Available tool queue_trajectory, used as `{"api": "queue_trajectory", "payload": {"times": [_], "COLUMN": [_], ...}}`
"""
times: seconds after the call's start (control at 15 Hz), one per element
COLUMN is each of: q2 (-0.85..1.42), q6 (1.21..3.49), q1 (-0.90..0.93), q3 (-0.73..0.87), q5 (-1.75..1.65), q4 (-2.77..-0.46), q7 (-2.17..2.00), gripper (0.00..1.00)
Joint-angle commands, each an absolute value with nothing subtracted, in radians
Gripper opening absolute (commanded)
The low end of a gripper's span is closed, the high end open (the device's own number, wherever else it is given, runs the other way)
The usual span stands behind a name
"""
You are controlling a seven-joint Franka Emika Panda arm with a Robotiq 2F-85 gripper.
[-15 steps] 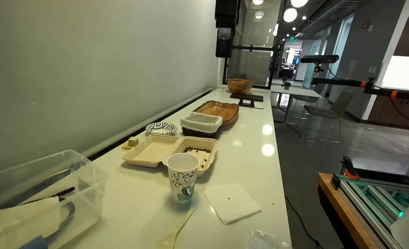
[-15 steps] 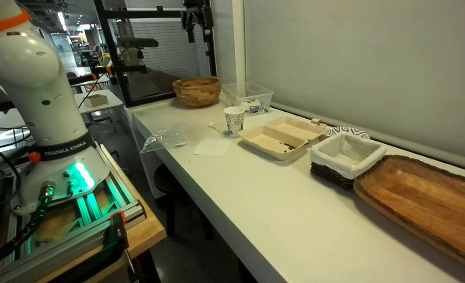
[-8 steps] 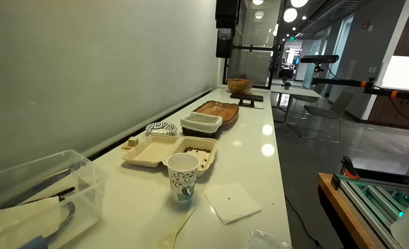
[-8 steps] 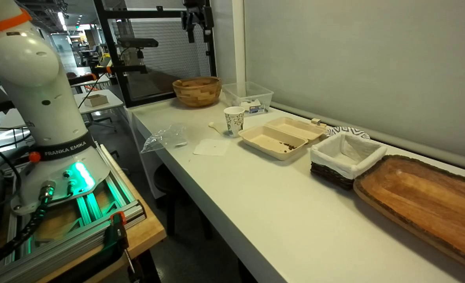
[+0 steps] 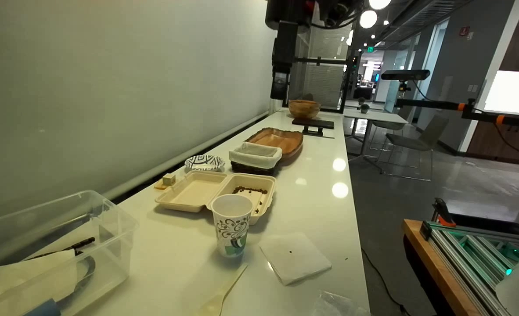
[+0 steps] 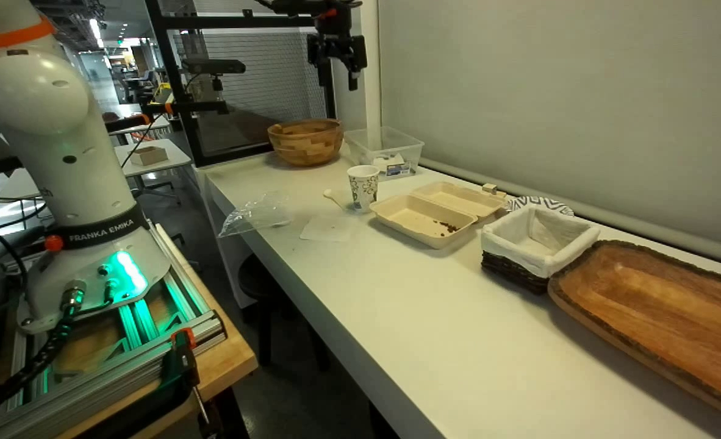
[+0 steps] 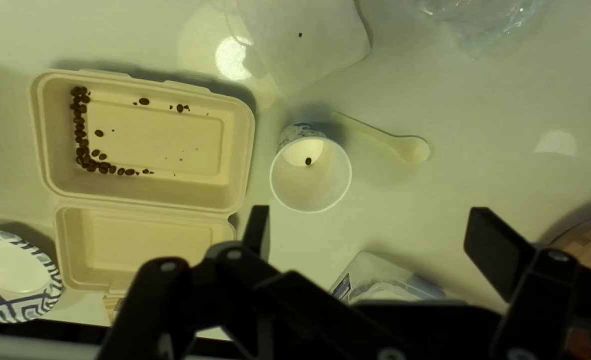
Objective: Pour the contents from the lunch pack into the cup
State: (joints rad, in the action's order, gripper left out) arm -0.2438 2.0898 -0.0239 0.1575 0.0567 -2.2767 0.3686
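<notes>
A: State the condition of the gripper (image 6: 338,83).

B: Jaws spread wide. In an exterior view the fingers (image 6: 324,73) point down and stand well apart; the wrist view agrees.

A: Position of the lunch pack (image 7: 145,190) relative to it?

B: The gripper hangs high above the counter (image 6: 397,292), and in both exterior views the lunch pack lies well below it. The wrist view places the lunch pack to the left of the left-hand finger, the right part of its lid (image 7: 140,245) partly hidden behind the gripper.

A: Condition of the lunch pack?

B: Beige, hinged open, both halves facing up on the counter. Dark beans (image 7: 80,130) lie in the deeper half, mostly lined along its left end and hinge side in the wrist view.

A: And the cup (image 7: 320,187)?

B: White with a printed pattern, upright, just right of the lunch pack in the wrist view, a strip of counter between them. It shows beyond the fingers, closer to the left-hand one. One bean (image 7: 308,161) lies inside.

A: Other articles noted?

B: In the wrist view, a pale spoon (image 7: 410,148) right of the cup. In an exterior view, a clear plastic bin (image 6: 410,157) and a wooden bowl (image 6: 305,146) stand at the far end; a lined basket (image 6: 513,247) and a wooden tray (image 6: 653,286) stand right of the lunch pack, the tray nearest.
</notes>
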Motion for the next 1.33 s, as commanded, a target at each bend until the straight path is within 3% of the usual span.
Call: {"api": "queue_trajectory", "payload": {"times": [0.0, 0.67, 1.27], "q2": [-0.157, -0.169, -0.046], "q6": [2.131, 2.102, 2.271], "q1": [-0.035, -0.055, -0.163], "q3": [0.198, 0.178, 0.295], "q5": [0.135, 0.119, 0.179], "q4": [-2.291, -2.276, -2.265], "q7": [0.506, 0.48, 0.746], "gripper": [1.0, 1.0, 1.0]}}
